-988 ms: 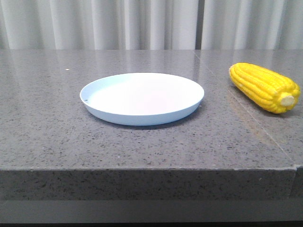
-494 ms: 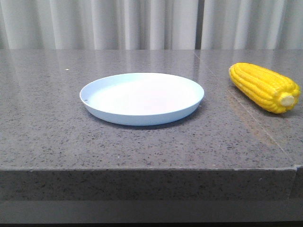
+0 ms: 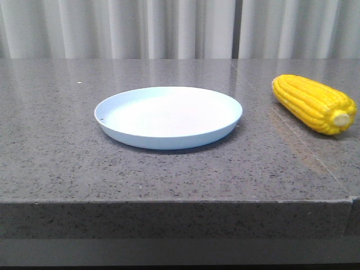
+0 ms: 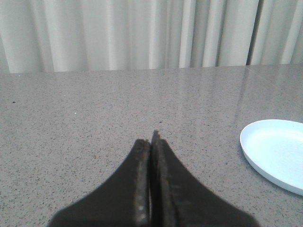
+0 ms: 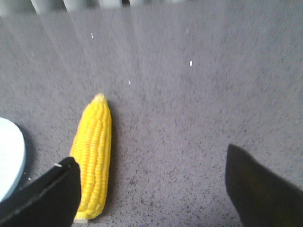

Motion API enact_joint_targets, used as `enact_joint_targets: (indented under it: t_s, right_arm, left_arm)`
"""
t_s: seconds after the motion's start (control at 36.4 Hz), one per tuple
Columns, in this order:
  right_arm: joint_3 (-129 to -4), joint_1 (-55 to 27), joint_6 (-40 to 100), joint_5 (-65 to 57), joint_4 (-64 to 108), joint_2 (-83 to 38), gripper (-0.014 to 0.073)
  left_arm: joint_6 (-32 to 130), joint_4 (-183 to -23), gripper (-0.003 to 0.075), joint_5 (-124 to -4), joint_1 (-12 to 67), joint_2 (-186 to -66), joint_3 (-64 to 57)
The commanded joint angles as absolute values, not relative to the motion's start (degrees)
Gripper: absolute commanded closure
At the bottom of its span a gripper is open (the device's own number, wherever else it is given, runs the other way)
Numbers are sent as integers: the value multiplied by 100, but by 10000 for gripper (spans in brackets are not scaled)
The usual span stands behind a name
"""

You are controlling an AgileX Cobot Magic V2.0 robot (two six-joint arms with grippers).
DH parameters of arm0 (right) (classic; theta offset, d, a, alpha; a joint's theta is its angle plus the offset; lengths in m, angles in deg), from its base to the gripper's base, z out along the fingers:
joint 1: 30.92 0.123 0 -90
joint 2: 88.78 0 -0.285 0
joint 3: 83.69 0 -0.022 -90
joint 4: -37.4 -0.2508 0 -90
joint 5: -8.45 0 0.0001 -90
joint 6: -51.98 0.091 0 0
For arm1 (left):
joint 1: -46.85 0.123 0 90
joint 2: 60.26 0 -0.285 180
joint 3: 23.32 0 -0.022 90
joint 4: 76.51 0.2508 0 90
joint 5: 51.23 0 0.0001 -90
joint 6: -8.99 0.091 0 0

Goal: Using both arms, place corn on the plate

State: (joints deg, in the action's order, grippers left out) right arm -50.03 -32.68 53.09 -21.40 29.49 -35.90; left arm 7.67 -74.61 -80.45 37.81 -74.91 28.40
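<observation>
The right gripper (image 5: 151, 189) is hovering with jaws spread wide; the left gripper (image 4: 150, 156) is pressed closed on nothing. The corn (image 3: 315, 104) is lying on the table (image 3: 56, 157), well right of the plate (image 3: 169, 117). Likely light, rigid, glossy: grasp mid-cob.

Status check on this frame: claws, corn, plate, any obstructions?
Left claw shut, holding nothing. Right claw open, beside corn, not touching. Corn on table, right of plate. Nothing between them.
</observation>
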Motion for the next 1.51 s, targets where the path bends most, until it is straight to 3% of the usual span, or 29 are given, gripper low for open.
enact_joint_targets:
  t_s: [0.0,0.33,0.66,0.74,0.91,0.96,1.18,1.48]
  right_arm:
    - [-5583,-3220,5273,-2070,2763,-2885,-48]
    - [-7009,-2416,5273,-3310,2418,-505,-48]
    - [-7366,-2214,5273,-3196,2353,660,-38]
    - [-7366,-2214,5273,-3196,2349,702,46]
    - [-7366,-2214,5273,-3179,2343,686,414]
    - [-7366,-2214,5273,-3140,2337,625,459]
    - [-8049,-1956,5996,-3786,2702,307,447]
    - [-9121,47,7769,-3858,4103,731,447]
  left_arm:
    - [754,-7449,741,-7623,3733,-7563,2697]
    - [754,-7449,741,-7623,3733,-7563,2697]
    - [754,-7449,741,-7623,3733,-7563,2697]
    - [754,-7449,741,-7623,3733,-7563,2697]
    - [754,-7449,741,-7623,3733,-7563,2697]
    - [754,-7449,741,-7623,3733,-7563,2697]
    - [754,-7449,741,-7623,3733,-7563,2697]
    - [754,-7449,741,-7623,3733,-7563,2697]
